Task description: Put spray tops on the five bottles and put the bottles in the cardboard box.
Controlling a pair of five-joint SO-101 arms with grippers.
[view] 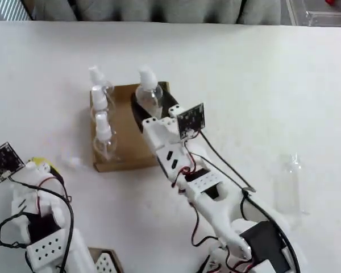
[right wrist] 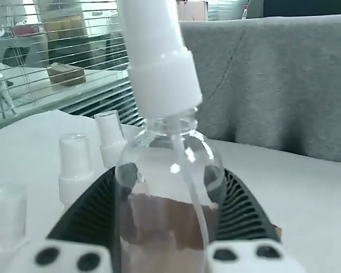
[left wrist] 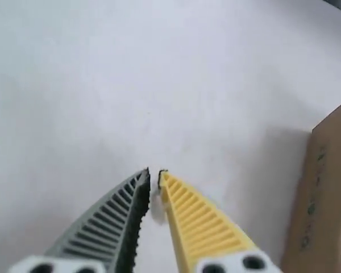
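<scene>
A clear bottle [right wrist: 159, 170] was held upright in the right gripper [view: 152, 108], its rounded body clasped between the two black fingers [right wrist: 241, 210]. A white spray top [right wrist: 156, 62] was seated on its neck, and a thin tube could be seen running down inside the clear wall. In the high view this bottle was placed over the far right part of the box [view: 131, 148]; whether it rested on the cardboard could not be told.

The box was seen as a flat brown shape lying near the middle of the table [view: 261, 74]. Three bottles [view: 100, 105] were lined up in it along its left edge, one behind the other. Each was clear and fitted with a white top.

A fifth bottle [view: 288, 185] was set on the table well apart from the box, to the right of the right arm. It was clear and pale against the white surface, with a narrow neck; whether it stood or lay could not be told.

The left gripper [left wrist: 154, 176] was kept low over bare table near the box's left front corner. Its grey and yellow ribbed fingers were drawn together, the tips all but touching, and nothing was held between them. A small white piece [view: 74, 162] was lying on the table between this gripper and the box, too blurred to be identified.
</scene>
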